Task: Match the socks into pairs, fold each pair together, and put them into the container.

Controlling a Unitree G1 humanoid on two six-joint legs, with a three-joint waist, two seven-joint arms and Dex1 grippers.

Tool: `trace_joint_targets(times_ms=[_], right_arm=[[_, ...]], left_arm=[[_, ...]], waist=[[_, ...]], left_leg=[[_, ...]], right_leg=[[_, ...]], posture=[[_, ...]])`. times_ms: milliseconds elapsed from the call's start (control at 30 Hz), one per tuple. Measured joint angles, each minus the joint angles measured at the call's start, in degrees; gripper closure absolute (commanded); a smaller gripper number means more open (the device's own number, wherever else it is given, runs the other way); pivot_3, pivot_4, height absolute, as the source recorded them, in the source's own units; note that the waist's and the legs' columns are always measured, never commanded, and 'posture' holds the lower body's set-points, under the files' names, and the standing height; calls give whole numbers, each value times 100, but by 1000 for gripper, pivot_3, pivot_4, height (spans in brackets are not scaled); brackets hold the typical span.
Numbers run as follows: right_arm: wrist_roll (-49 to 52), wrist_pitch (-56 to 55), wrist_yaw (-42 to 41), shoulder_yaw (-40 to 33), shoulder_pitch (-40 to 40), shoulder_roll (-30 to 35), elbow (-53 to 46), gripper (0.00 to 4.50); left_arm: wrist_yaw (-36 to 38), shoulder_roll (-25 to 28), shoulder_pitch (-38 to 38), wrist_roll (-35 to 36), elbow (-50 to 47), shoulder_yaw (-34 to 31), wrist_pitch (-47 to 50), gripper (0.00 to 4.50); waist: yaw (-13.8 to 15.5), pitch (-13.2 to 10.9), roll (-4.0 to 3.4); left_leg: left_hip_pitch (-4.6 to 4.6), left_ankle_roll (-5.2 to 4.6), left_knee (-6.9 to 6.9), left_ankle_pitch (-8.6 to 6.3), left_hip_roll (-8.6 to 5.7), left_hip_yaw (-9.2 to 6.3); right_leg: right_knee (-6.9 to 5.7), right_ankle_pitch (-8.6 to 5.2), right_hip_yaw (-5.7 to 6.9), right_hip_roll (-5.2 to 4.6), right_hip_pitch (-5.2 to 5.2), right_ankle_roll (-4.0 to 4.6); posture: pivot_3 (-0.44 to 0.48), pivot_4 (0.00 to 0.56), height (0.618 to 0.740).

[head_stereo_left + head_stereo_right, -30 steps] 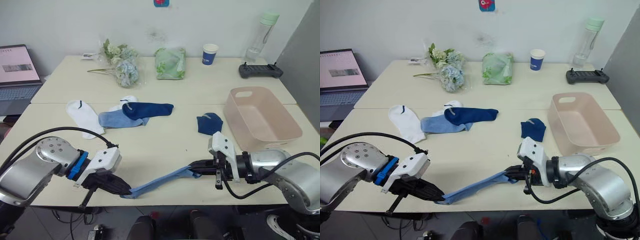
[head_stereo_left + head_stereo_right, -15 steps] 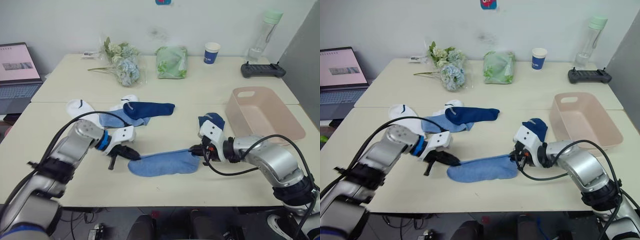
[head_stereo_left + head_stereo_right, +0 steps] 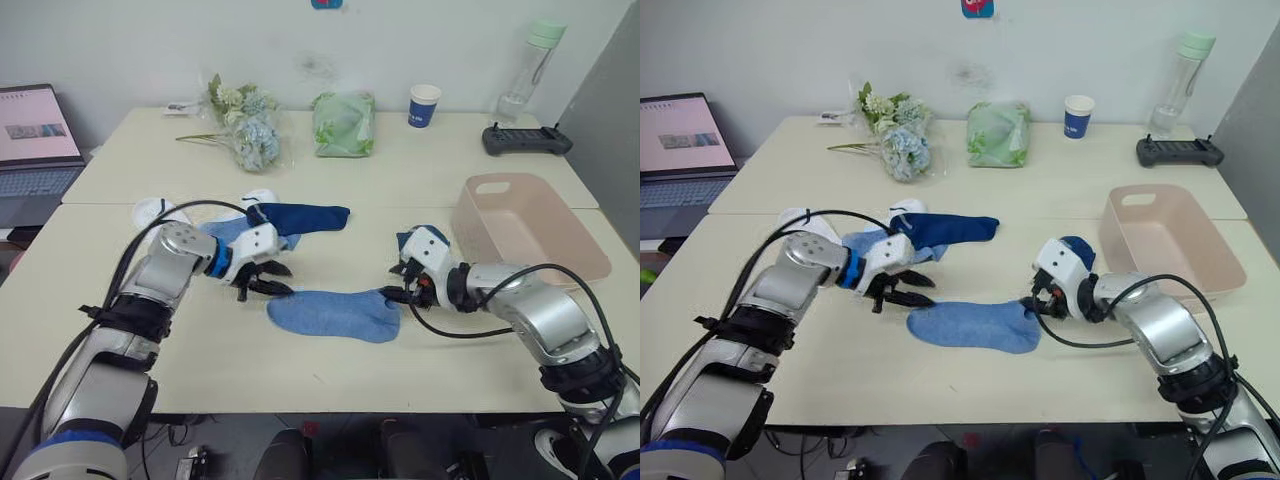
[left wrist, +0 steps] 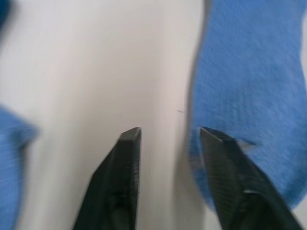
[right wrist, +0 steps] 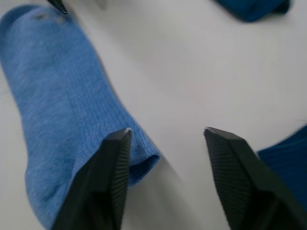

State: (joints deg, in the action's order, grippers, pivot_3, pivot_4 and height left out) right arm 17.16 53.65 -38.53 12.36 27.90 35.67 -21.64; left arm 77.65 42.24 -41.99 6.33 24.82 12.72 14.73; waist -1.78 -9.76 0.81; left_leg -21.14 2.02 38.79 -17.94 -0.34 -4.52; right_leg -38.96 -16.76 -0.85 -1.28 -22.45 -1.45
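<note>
A light blue sock (image 3: 335, 314) lies flat on the table between my two grippers. My left gripper (image 3: 275, 281) stands open at its left end, one fingertip (image 4: 218, 139) over the sock's edge (image 4: 249, 96). At the sock's right end (image 5: 57, 91), my right gripper (image 3: 393, 292) is open too, with bare table between its fingers. Behind lie a navy sock (image 3: 300, 217) on a second light blue sock (image 3: 228, 236), and white socks (image 3: 150, 211) partly hidden by my left arm. Another navy sock (image 3: 420, 238) lies behind my right wrist. The pink container (image 3: 525, 235) stands at the right.
At the back stand a bunch of flowers (image 3: 245, 130), a green bag (image 3: 343, 125), a paper cup (image 3: 423, 105), a bottle (image 3: 525, 65) and a black controller (image 3: 525, 140). A laptop (image 3: 35, 145) sits at the far left.
Both grippers carried the stretched light blue sock from the front edge to the table's middle, laid it flat, and opened, letting it go.
</note>
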Motion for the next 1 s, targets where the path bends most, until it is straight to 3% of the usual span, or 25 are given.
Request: trace_joint_targets(times_ms=[67,167,267,433,667,767,833,1000], right_arm=[[71,153,167,-324,-97,-45,-270,176],[337,481,390,-852,-433,-257,-756,0],[643,813,591,-1165,-799,-490,-1175,0],[572,776,927,-926,-1527,-546,-1413,0],[255,478,1400,-572,-2047,-820,-1304,0],[200,413,1539,-580,-2140,-1004,-1163,0],[207,395,1557,-587,-2225,-1105,-1091,381],[212,377,1586,-609,-2225,-1239,-1014,2039]], left_arm=[[-88,221,228,192,-453,-359,452,925],[-294,326,962,618,-1318,-791,1330,12],[-826,210,1720,896,-1878,-1061,2103,12],[-1764,-52,2386,931,-2563,-1267,2487,12],[-2662,-618,2534,986,-2906,-1369,2670,12],[-2732,-618,2570,1081,-2973,-1386,2803,618],[-2752,-613,2579,1134,-2978,-1417,2892,1234],[-2737,-593,2714,1187,-3166,-1327,2998,2810]], waist=[[-17,0,-1],[-14,1,-1],[3,0,-1],[32,1,0],[29,2,0],[28,3,-1],[25,4,-1],[20,6,-3]], left_leg=[[0,0,-6,0,-1,4],[1,0,-9,0,2,2],[0,0,-4,0,4,-5],[26,1,-4,0,0,-3],[28,2,-4,1,0,-3],[29,3,-4,1,0,-3],[29,3,-4,1,0,-1],[31,2,-4,1,-1,3]], right_leg=[[0,0,-6,-4,-8,0],[-1,-1,-10,-7,-9,0],[-7,0,-4,-8,-7,2],[-3,4,-5,-9,23,6],[-6,4,-5,-10,23,6],[-5,4,-5,-9,23,6],[-3,4,-6,-9,23,6],[-2,4,-10,-10,23,6]], posture=[[0,150,740],[0,150,740],[0,150,740],[0,150,740],[0,150,740],[0,150,740],[0,150,740],[0,150,740]])
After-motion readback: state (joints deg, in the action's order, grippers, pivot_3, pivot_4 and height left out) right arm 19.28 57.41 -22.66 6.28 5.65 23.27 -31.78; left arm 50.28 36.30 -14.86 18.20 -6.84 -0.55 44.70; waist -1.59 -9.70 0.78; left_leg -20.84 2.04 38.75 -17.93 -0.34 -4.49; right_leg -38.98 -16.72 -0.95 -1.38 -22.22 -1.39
